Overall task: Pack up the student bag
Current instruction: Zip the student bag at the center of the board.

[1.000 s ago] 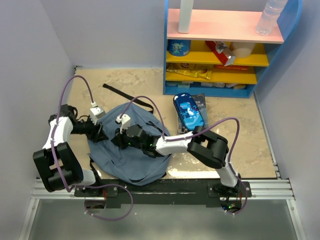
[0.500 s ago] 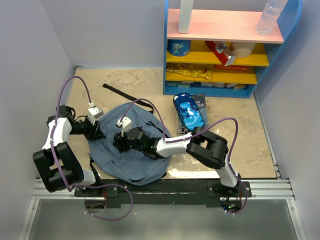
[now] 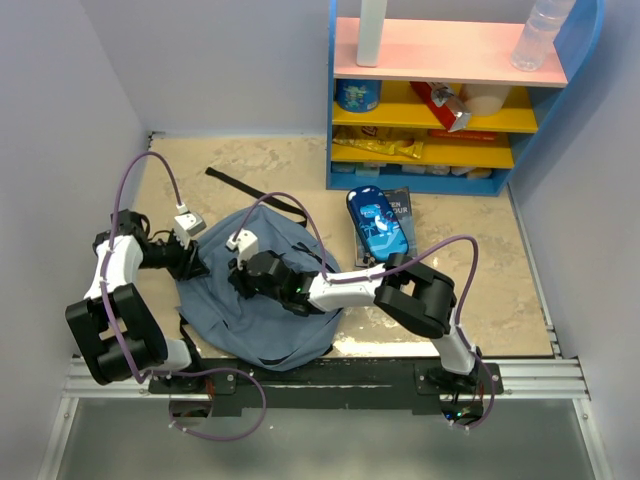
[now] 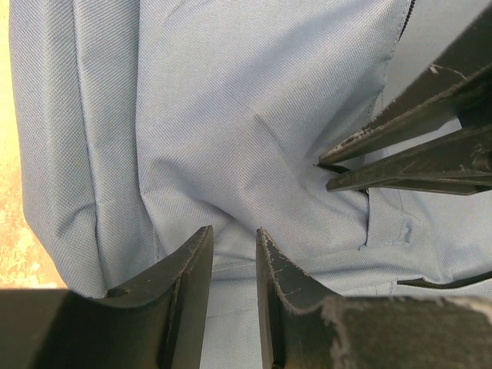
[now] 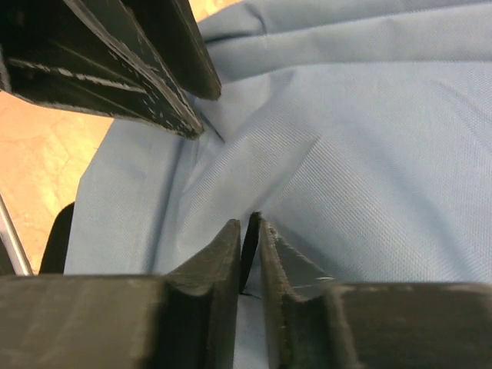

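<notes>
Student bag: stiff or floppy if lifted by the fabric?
Likely floppy: the student bag lies slumped flat, and fabric puckers where the right hand pinches it. Probably drapes rather than lifting whole. Woven cloth looks grippy, unlikely to slip.

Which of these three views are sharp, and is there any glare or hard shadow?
Top external: evenly lit, sharp, no glare on the student bag, only soft shadows. Left wrist: fabric weave crisp, left gripper dark and underexposed. Right wrist: weave crisp, right gripper nearly black.
</notes>
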Action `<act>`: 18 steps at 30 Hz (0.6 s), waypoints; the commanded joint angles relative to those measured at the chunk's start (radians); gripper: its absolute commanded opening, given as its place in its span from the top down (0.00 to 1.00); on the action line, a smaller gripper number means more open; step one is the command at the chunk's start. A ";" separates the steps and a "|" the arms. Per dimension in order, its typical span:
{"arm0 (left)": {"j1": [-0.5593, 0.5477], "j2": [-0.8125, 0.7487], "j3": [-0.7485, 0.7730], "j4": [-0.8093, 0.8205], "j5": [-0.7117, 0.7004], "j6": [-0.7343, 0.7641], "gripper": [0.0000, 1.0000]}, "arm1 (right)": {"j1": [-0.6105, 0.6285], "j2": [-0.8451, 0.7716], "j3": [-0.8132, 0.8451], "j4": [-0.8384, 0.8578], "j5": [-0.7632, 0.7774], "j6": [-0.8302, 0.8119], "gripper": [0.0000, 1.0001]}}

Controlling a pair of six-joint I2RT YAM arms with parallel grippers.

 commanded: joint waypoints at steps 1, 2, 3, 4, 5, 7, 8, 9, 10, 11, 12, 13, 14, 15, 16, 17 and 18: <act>0.007 -0.005 -0.012 0.014 0.014 0.015 0.66 | 0.007 -0.001 0.048 -0.029 0.044 -0.018 0.89; 0.009 -0.004 -0.011 0.012 0.015 0.018 0.65 | 0.007 -0.002 0.048 -0.028 0.045 -0.017 0.92; 0.009 -0.004 -0.012 0.009 0.012 0.020 0.61 | 0.008 -0.004 0.043 -0.028 0.045 -0.015 1.00; 0.009 -0.005 -0.014 0.006 0.009 0.025 0.58 | 0.007 -0.007 0.042 -0.028 0.047 -0.015 1.00; 0.009 -0.004 -0.014 0.001 0.010 0.031 0.55 | 0.005 -0.013 0.039 -0.031 0.054 -0.015 1.00; 0.009 -0.005 -0.018 -0.018 0.009 0.054 0.45 | 0.008 -0.021 0.034 -0.034 0.065 -0.017 1.00; 0.007 -0.004 -0.021 -0.028 0.009 0.064 0.43 | 0.007 -0.030 0.027 -0.031 0.076 -0.017 1.00; 0.007 -0.002 -0.027 -0.038 0.012 0.080 0.41 | 0.008 -0.034 0.022 -0.031 0.082 -0.017 1.00; 0.009 -0.001 -0.032 -0.040 0.012 0.083 0.40 | 0.008 -0.038 0.019 -0.029 0.087 -0.017 1.00; 0.006 0.004 -0.032 -0.043 0.014 0.092 0.38 | 0.007 -0.048 0.010 -0.026 0.093 -0.015 1.00; 0.006 0.013 -0.031 -0.048 0.012 0.095 0.37 | 0.007 -0.053 0.005 -0.019 0.096 -0.014 1.00; 0.007 0.021 -0.029 -0.051 0.012 0.097 0.37 | 0.007 -0.054 0.001 -0.016 0.099 -0.012 1.00; 0.006 0.027 -0.027 -0.054 0.010 0.106 0.35 | 0.007 -0.060 -0.009 -0.009 0.101 -0.006 1.00; -0.005 0.042 -0.021 -0.068 0.014 0.112 0.34 | 0.007 -0.068 -0.012 0.000 0.101 -0.003 1.00; -0.017 0.048 -0.021 -0.071 0.012 0.114 0.34 | 0.007 -0.073 -0.016 0.004 0.101 0.002 1.00; -0.034 0.055 -0.021 -0.071 0.007 0.106 0.34 | 0.007 -0.077 -0.022 0.009 0.101 0.008 1.00; -0.069 0.062 -0.024 -0.054 -0.006 0.094 0.34 | 0.007 -0.083 -0.023 0.015 0.094 0.012 1.00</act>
